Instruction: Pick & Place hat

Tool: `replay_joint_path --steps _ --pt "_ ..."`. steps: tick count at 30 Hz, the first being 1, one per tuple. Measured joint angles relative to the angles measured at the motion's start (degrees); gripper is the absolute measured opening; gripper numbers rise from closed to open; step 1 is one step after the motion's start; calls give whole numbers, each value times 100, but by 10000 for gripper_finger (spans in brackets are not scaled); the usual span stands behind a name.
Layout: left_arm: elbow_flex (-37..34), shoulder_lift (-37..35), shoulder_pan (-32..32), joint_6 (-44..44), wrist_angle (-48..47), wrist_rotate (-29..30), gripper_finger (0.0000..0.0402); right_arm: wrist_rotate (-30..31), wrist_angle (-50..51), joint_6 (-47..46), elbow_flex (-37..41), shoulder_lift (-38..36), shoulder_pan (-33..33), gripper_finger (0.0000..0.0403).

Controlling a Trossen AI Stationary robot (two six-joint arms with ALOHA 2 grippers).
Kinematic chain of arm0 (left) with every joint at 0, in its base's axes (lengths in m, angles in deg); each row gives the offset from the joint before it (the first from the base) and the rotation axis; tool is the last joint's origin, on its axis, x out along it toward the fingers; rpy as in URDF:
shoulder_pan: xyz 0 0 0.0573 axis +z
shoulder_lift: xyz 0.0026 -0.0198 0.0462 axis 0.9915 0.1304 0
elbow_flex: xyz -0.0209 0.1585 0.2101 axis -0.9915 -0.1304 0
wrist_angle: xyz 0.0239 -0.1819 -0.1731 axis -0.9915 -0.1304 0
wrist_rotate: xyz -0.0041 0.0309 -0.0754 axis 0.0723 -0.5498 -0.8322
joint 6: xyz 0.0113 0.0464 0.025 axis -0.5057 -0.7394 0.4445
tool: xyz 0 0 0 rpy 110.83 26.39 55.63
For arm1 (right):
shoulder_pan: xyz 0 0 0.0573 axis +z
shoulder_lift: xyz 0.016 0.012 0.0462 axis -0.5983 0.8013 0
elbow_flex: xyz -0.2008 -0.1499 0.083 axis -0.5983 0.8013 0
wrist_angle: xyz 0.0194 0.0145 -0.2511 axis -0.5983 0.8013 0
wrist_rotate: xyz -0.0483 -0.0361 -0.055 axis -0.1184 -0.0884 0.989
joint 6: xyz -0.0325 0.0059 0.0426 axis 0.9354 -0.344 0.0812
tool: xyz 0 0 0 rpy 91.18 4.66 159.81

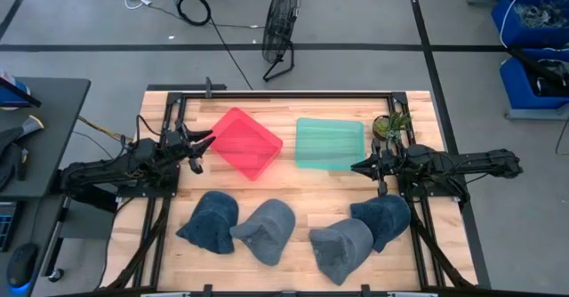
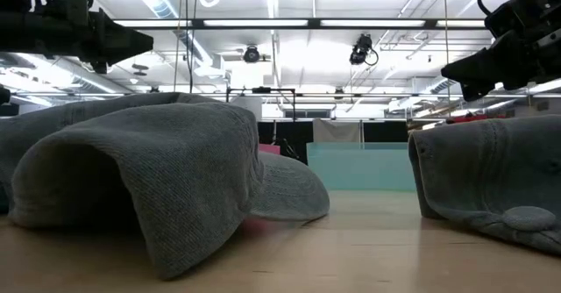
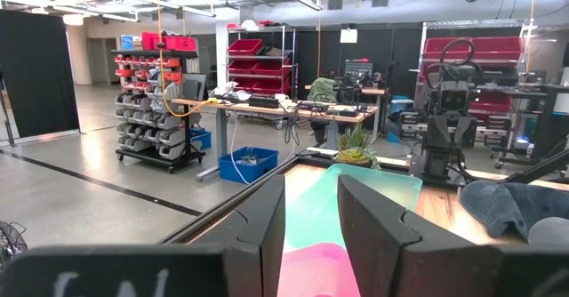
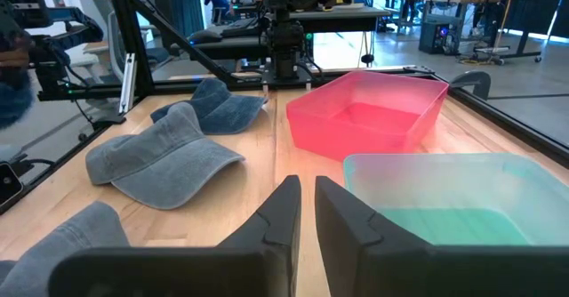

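Left arm is held raised over the left side of the table (image 1: pixel 293 254). The left gripper (image 1: pixel 206 138) is hanging above the wood just left of the red bin (image 1: pixel 246 142), fingers (image 3: pixel 267 226) set at a narrow gap and carrying nothing. Not touching the bin from what I can see.

The red bin is sitting at the far middle of the table, turned at an angle. The green bin (image 1: pixel 330 142) is resting just to its right, squared to the table edge; the two are close but apart.

Four grey-blue hats are lying in a row along the near half. Going left to right: the first hat (image 1: pixel 209 222) is sitting nearest the left arm, the second hat (image 1: pixel 267 229) is pressing against its right side, the third hat (image 1: pixel 341 246) is lying past a gap of bare wood, and the fourth hat (image 1: pixel 384 217) is overlapping it on the right.

The right gripper (image 1: pixel 363 166) is hovering just off the right end of the green bin, fingers (image 4: pixel 281 210) nearly together, a slim gap showing, nothing between them. The fourth hat is lying just near of it. A small potted plant (image 1: pixel 389 124) is standing at the far right, beside the green bin.
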Motion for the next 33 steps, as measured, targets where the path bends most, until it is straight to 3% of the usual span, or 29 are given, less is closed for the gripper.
replay_joint_path --steps 6,10,13,18,25,33 --pt "0 -2 2 421 -148 -234 110 44 -38 -45 1 0 1 41" --pt "-2 56 0 210 -379 -1290 110 44 -328 -761 1 0 1 41" --pt "-2 143 -9 301 -41 -2057 110 88 -686 -1078 1 0 1 41" --pt "36 347 -9 299 761 -2683 111 374 -1180 -1087 1 -2 1 41" --pt "523 1008 -189 160 721 -2965 157 951 -1203 -1082 1 -2 1 41" --pt "1602 2605 -754 -46 731 -2969 235 1875 -933 -1969 1 2 1 41"
